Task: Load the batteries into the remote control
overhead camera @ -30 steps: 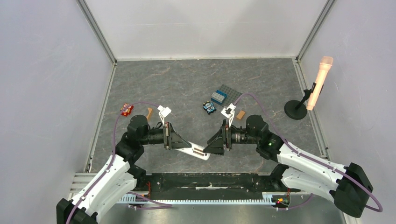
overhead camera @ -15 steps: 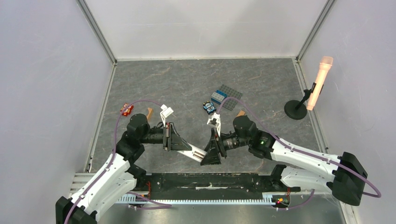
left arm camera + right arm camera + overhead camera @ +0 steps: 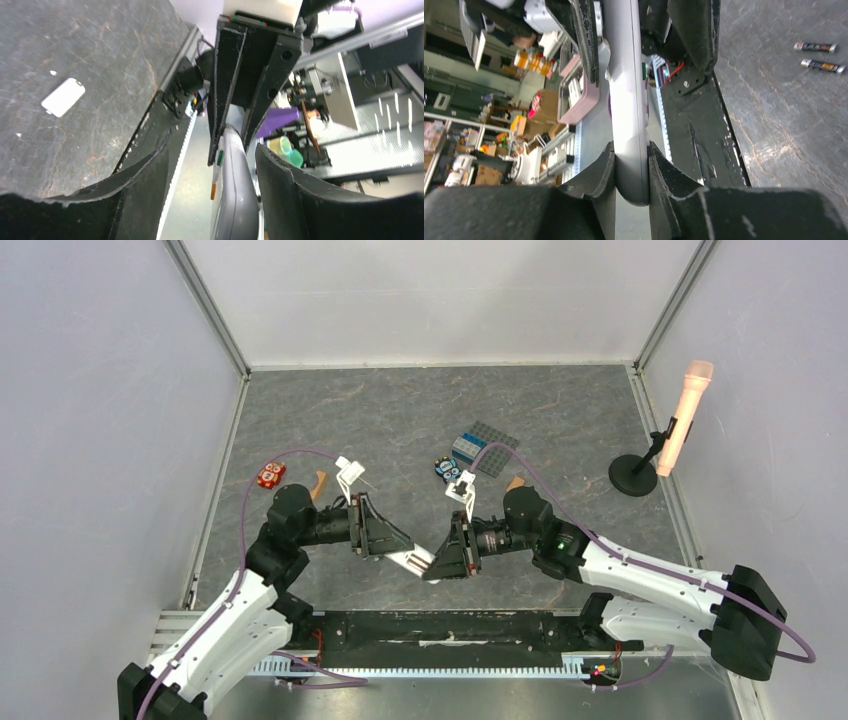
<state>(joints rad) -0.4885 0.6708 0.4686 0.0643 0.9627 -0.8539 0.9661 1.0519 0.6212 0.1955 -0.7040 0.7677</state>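
The remote control [image 3: 414, 562], a slim white bar, hangs above the table's near edge between both arms. My right gripper [image 3: 438, 562] is shut on its rounded end; in the right wrist view the remote [image 3: 626, 100] sits pinched between both fingers of this gripper [image 3: 630, 146]. My left gripper [image 3: 398, 545] is open around the other end. In the left wrist view the remote [image 3: 235, 195] lies close to the right-hand finger, with a wide gap to the left-hand finger [image 3: 145, 175]. Two batteries [image 3: 815, 47] [image 3: 822, 65] lie side by side on the table.
A small white cover piece [image 3: 63, 96] lies on the dark table. Further back lie a red toy [image 3: 270, 475], an orange-brown block [image 3: 320, 483], a blue toy [image 3: 448, 470], a blue brick [image 3: 468, 447] on a grey plate [image 3: 497, 447], and a microphone stand [image 3: 633, 475].
My right gripper swung left onto the remote's end and closed on it. My left gripper, shut on the remote before, has opened its fingers around it.
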